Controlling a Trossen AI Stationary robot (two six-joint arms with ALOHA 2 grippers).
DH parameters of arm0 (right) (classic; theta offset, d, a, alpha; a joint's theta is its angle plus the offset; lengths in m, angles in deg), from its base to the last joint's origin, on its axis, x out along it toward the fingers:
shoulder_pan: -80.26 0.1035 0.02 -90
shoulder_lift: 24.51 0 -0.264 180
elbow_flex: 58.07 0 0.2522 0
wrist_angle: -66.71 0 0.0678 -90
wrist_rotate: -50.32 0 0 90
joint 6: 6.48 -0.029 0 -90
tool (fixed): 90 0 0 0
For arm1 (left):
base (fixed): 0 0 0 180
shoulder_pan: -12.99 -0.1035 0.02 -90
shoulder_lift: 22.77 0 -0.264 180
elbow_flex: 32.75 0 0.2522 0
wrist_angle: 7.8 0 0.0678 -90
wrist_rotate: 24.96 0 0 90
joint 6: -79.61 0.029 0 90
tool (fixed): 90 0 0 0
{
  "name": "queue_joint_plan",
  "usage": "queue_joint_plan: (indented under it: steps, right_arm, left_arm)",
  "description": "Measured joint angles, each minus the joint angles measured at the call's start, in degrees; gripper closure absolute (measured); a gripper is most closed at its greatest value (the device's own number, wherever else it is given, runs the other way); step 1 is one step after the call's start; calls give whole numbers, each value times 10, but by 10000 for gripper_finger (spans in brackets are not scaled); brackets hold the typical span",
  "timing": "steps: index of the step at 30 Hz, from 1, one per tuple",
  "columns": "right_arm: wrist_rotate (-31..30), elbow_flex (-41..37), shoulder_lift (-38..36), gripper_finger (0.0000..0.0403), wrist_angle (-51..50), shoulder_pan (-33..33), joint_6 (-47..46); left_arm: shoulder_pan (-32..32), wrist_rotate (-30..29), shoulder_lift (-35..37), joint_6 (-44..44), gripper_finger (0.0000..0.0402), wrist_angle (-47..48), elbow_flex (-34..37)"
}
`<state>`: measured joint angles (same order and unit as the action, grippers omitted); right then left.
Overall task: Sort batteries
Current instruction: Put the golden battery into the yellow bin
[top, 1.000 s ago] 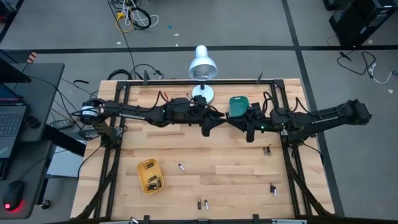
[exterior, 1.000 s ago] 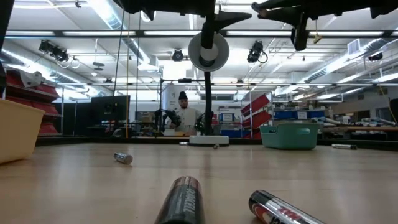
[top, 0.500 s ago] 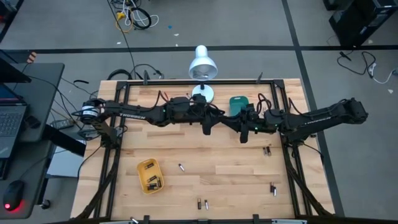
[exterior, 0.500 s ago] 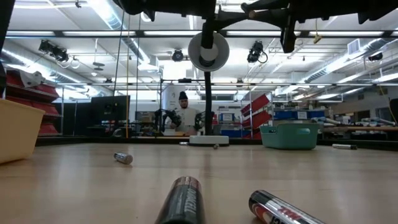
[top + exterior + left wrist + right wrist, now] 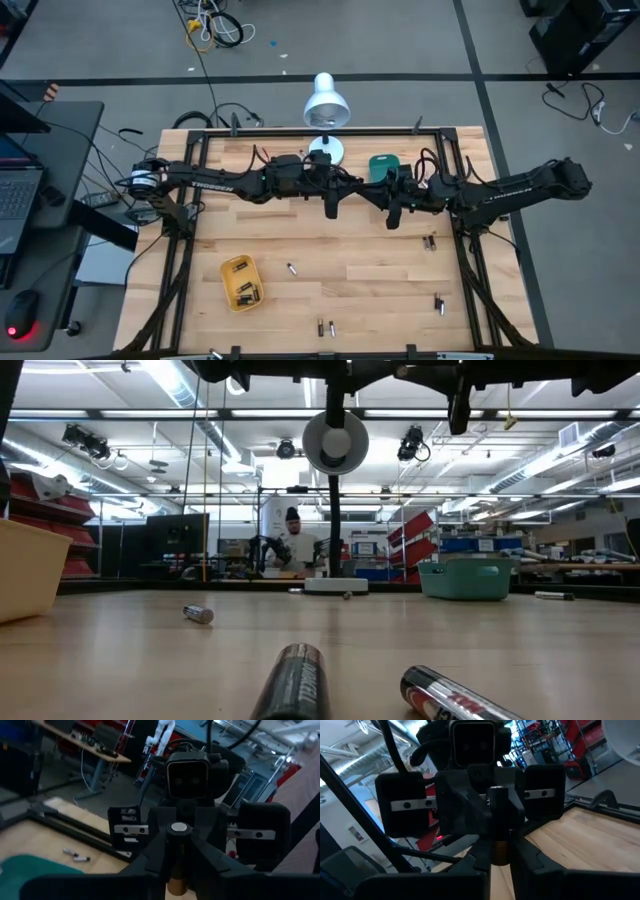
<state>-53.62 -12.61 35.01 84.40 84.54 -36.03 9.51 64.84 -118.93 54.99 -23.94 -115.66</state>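
High above the table's middle my two grippers meet tip to tip, left gripper [image 5: 357, 188] and right gripper [image 5: 369, 192]. Both are shut on one dark battery with a copper-coloured end [image 5: 178, 882], which stands upright between them. The same battery [image 5: 498, 827] shows in the right wrist view. Loose batteries lie on the wood [image 5: 291, 268], [image 5: 430, 241], [image 5: 439, 304], [image 5: 325, 327]. A yellow tray [image 5: 241, 282] at the near left holds a few batteries. A teal tray [image 5: 382, 166] stands at the far side, partly under my right arm. My left gripper pinches the battery between its two fingers, which flank the copper-coloured lower end [image 5: 178, 889]. The fingers come level from the table's left. The battery stands upright, clear of the table. My right gripper's fingers show behind its upper part. My right gripper pinches the same battery between its two fingers, beside its copper-coloured lower part [image 5: 499, 852]. Its fingers come level from the table's right. The battery stays upright and far above the wood. My left gripper's fingers show behind its upper part.
A white lamp [image 5: 324, 100] stands at the table's far edge, its pole [image 5: 335, 510] rising behind the grippers. In the low view batteries lie close by [image 5: 296, 680], [image 5: 450, 698] and farther off [image 5: 198, 614]. A person stands in the room beyond the table.
My right gripper has swung a little toward the table's left with the battery, up to my left gripper. My left gripper has kept its place, rolled slightly and shut on the battery.
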Motion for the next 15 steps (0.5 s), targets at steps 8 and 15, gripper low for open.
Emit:
queue_joint_plan:
  steps: [8, 15]
  right_arm:
    - [0, 1, -1, 311, 5, -6, -100]
    - [7, 1, 0, 223, -9, -20, -108]
  left_arm:
    - [2, -6, 2, 135, 335, 44, -35]
    - [2, -34, 3, 199, 335, 129, -73]
